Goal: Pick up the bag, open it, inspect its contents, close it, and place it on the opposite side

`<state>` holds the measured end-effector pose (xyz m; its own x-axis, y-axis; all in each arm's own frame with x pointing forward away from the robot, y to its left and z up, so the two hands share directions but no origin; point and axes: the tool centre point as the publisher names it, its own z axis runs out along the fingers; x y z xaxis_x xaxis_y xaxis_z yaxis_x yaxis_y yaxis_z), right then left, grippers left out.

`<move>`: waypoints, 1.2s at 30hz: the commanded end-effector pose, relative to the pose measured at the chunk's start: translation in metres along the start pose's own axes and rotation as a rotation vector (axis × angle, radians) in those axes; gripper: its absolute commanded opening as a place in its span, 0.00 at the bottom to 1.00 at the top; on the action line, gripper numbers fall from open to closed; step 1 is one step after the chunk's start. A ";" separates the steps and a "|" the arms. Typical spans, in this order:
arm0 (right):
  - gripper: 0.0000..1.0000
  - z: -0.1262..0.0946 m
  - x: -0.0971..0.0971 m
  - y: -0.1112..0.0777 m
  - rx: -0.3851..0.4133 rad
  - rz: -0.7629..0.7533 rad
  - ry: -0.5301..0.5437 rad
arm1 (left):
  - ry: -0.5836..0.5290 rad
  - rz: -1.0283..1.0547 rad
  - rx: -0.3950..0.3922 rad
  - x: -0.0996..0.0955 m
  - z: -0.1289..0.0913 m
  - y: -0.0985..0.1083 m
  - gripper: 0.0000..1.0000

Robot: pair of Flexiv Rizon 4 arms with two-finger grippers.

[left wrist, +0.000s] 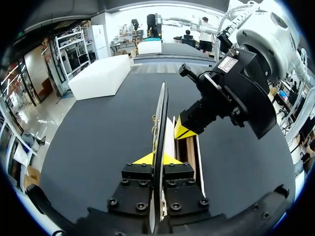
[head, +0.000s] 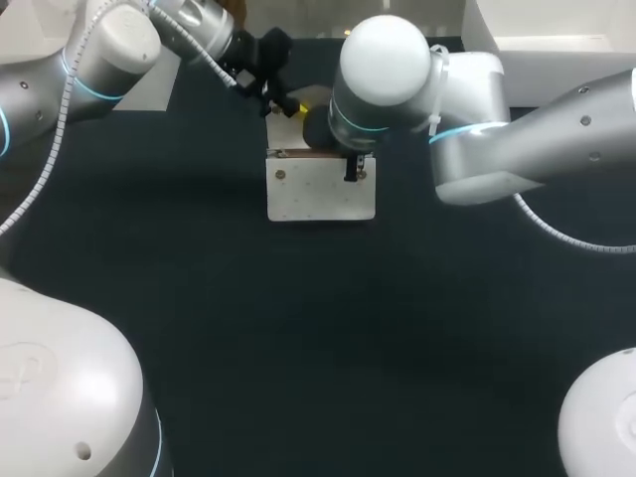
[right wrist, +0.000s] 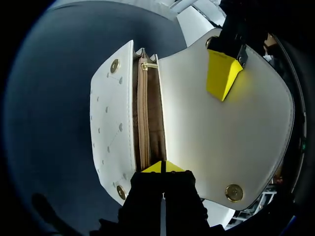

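Observation:
A white bag (head: pixel 320 195) lies at the table's middle back, its flap (left wrist: pixel 161 110) lifted upright. My left gripper (left wrist: pixel 157 160) is shut on the flap's edge, one fingertip (right wrist: pixel 221 73) showing against the flap's pale inner side (right wrist: pixel 216 142). The mouth is open, showing a tan lining with a zipper (right wrist: pixel 146 118). The studded front panel (right wrist: pixel 110 123) is tilted up off the table. My right gripper (right wrist: pixel 162 168) is shut, its tips at the near end of the mouth beside the flap's hinge. Whether it pinches the lining is hidden. In the head view it (head: pixel 353 169) hangs over the bag's top edge.
Dark table cloth (head: pixel 298 328) spreads wide on all sides of the bag. A white block (left wrist: pixel 101 76) stands near the table's edge. A white box (head: pixel 542 30) sits at the back right. My right arm's wrist (head: pixel 383 70) hangs over the bag's rear.

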<state>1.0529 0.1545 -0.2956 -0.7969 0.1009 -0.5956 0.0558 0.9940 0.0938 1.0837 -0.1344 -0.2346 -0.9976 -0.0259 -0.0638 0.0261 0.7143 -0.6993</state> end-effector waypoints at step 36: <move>0.00 0.020 0.023 -0.001 0.051 -0.008 0.065 | 0.068 -0.009 0.107 0.015 -0.007 -0.007 0.00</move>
<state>1.0445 0.1551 -0.3203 -0.8305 0.0934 -0.5492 0.0741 0.9956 0.0572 1.0630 -0.1369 -0.2257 -0.9998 0.0091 -0.0180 0.0197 0.6392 -0.7688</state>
